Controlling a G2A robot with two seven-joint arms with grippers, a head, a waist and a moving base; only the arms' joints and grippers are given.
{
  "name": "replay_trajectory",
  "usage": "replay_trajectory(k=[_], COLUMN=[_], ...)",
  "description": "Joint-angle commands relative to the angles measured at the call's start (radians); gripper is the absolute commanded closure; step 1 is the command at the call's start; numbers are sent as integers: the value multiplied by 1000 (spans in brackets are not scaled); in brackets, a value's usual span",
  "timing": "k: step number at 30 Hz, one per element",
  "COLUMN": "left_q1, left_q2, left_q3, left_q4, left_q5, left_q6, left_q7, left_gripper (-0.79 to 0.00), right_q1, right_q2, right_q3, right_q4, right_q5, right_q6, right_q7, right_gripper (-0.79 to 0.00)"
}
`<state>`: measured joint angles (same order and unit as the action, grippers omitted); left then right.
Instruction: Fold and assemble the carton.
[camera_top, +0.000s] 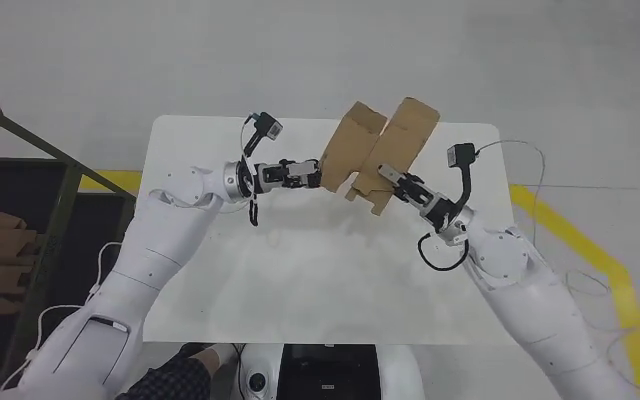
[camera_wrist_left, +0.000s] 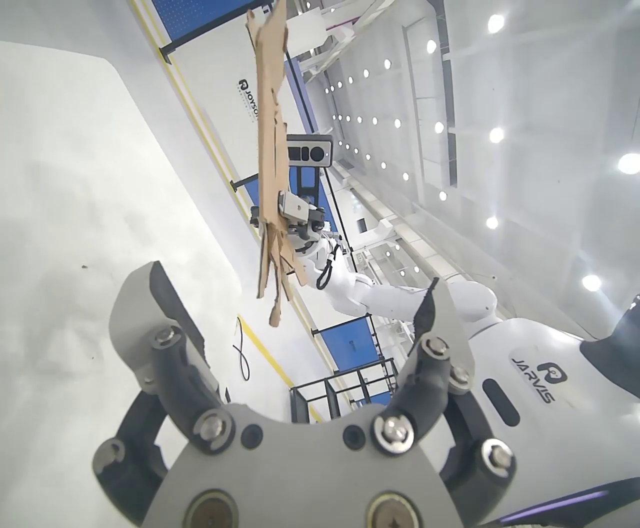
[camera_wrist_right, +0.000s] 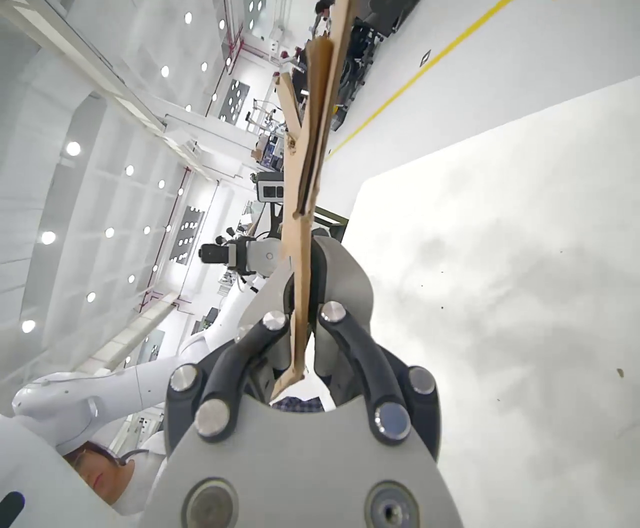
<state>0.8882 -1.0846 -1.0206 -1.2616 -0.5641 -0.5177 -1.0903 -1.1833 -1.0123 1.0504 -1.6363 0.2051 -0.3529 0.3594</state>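
One flattened carton (camera_top: 372, 145) is raised over the table (camera_top: 300, 290). Right hand (camera_top: 392, 182) clamps its lower edge. Left hand (camera_top: 312, 175) is spread wide and empty. Flap count is indistinct.

Carton (camera_top: 385, 135) hangs mid-table in right claw (camera_top: 386, 178), bare table (camera_top: 300, 290) beneath and around.

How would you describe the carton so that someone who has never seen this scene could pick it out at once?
Find the white table and look above its far half, between the two arms. There the carton is held up off the tabletop, pinched at its lower edge by the right gripper. It is a flattened brown cardboard piece with loose flaps, the one brown thing among white surfaces.
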Motion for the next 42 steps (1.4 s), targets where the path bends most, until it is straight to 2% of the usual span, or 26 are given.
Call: replay_trajectory(k=[1, 9, 11, 15, 16, 22, 25, 26, 27, 28, 29, 30, 35, 42], left_q1=[8, 11, 11, 13, 14, 19, 21, 21, 22, 21, 21, 19, -5, -73], left_q2=[-5, -22, -23, -26, -26, -27, -29, -29, -30, -30, -31, -31, -30, -14], left_q3=[13, 40, 38, 31, 28, 14, 10, 10, 8, 7, 6, 4, -12, -45], left_q4=[-7, 12, 18, 24, 24, 31, 33, 33, 34, 35, 37, 40, 63, 109], left_q5=[4, 6, 3, -5, -6, -24, -30, -30, -32, -34, -36, -40, -46, 8], left_q6=[-2, -15, -21, -30, -31, -34, -34, -34, -33, -33, -32, -30, -5, 50], left_q7=[22, 55, 58, 57, 54, 42, 37, 36, 34, 31, 30, 25, -22, -177], left_gripper=[-785, -785, -696, -391, -369, 0, 0, 0, 0, 0, 0, 0, 0, 0], right_q1=[1, -28, -36, -46, -49, -57, -57, -57, -56, -57, -57, -57, -55, -32], right_q2=[-8, -30, -34, -42, -44, -54, -57, -58, -60, -61, -62, -63, -65, -59], right_q3=[-15, -55, -59, -67, -69, -71, -66, -64, -62, -59, -58, -54, -33, 37], right_q4=[-8, -48, -54, -61, -62, -68, -64, -62, -59, -57, -56, -55, -39, 32], right_q5=[-11, -103, -116, -130, -135, -150, -150, -150, -149, -149, -149, -149, -148, -103], right_q6=[12, 29, 34, 44, 45, 55, 61, 61, 59, 59, 58, 57, 26, -74], right_q7=[-33, -154, -167, -179, -180, -182, -178, -176, -172, -171, -170, -166, -132, -27], right_gripper=[0, 0, 0, 0, 0, 0, 0, -58, -259, -372, -763, -785, -785, -785])
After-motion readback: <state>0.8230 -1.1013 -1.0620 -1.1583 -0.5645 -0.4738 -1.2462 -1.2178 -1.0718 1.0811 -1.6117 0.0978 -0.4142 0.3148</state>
